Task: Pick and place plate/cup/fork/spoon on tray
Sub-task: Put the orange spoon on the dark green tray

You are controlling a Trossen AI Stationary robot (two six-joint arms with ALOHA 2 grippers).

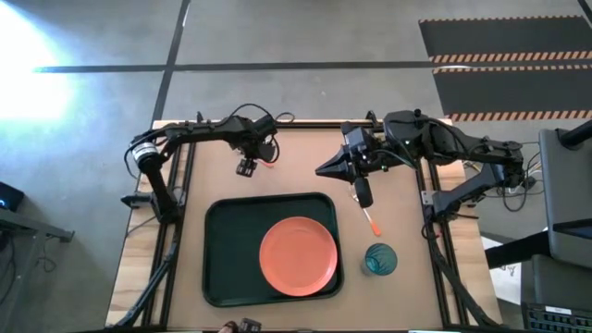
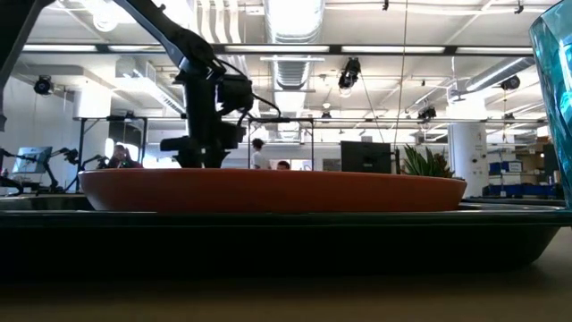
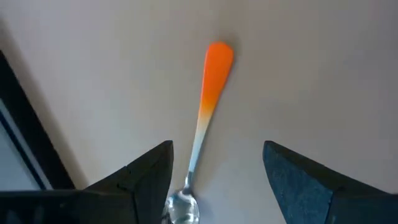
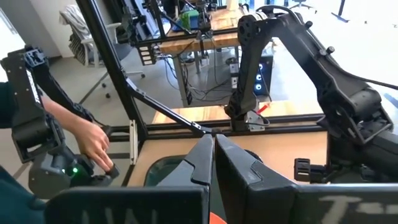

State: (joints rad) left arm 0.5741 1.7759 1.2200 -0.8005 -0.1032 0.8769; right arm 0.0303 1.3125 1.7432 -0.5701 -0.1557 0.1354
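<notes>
1. The plate [image 1: 298, 256] sat on the tray [image 1: 222, 250], over toward its 3 o'clock side.
2. The cup [image 1: 379, 259] stood on the table [image 1: 305, 166] just off the tray's 3 o'clock edge.
3. The left gripper [image 1: 246, 166] hung partly open right over the spoon [image 3: 206, 118], at the tray's 12 o'clock.
4. The right gripper [image 1: 363, 192] was shut tight, empty, with the fork [image 1: 370, 220] lying at its 6 o'clock.

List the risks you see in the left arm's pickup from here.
1. The left gripper hangs open over the spoon with the bowl end between its jaws. Closing on the bowl rather than the handle may let the spoon swing or slip.
2. The spoon lies flat on the table, so the fingertips may scrape the surface before catching it.
3. The plate already fills much of the tray, leaving mainly the 9 o'clock side bare for a drop.
</notes>
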